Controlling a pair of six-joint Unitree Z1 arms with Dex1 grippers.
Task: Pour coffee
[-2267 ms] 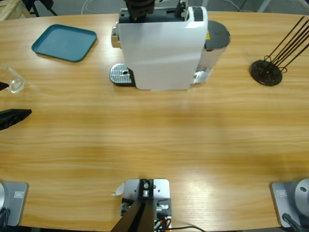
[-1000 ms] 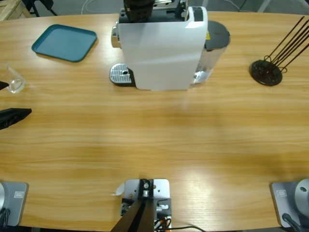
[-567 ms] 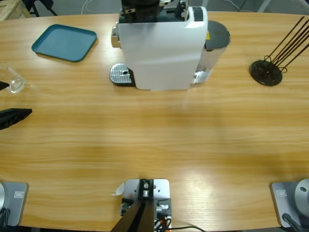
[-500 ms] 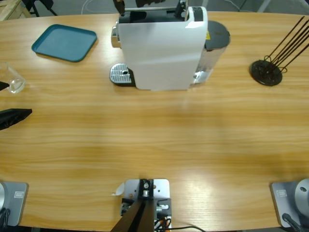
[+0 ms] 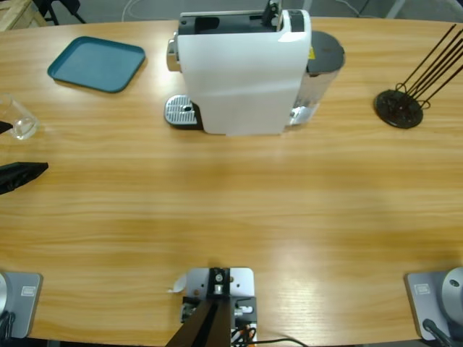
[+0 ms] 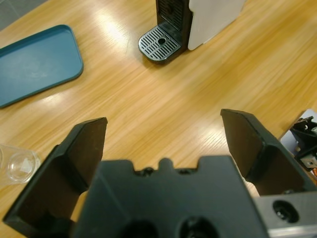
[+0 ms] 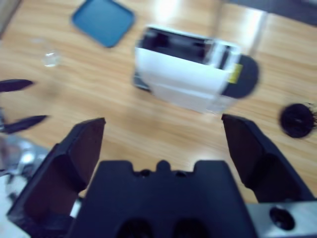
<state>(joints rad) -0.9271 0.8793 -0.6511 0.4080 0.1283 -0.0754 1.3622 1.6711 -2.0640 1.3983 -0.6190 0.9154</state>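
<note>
I can see no coffee anywhere yet: the small clear glass cup (image 5: 22,124) near the desk's left edge looks empty, and the drip grate (image 5: 181,111) at the front of the white coffee machine (image 5: 242,72) is bare. The cup stands well apart from the machine, with the teal tray (image 5: 97,63) between them toward the far edge.

What has just changed is at the machine's top. A moment ago my right end effector (image 7: 163,144) was down on the dark slot there; now it is gone from the high view, and its wrist camera looks down on the whole machine from well above, jaws spread wide and holding nothing. I judge the loading or lid work finished, so the next need is a cup under the spout.

My left end effector (image 6: 163,144) hangs well above the desk at its left edge, jaws wide apart and empty, the cup just beside its left jaw. It has not moved. Fetching that cup to the grate looks like its job.

A black wire stand (image 5: 399,107) sits off to the right, out of the way.
</note>
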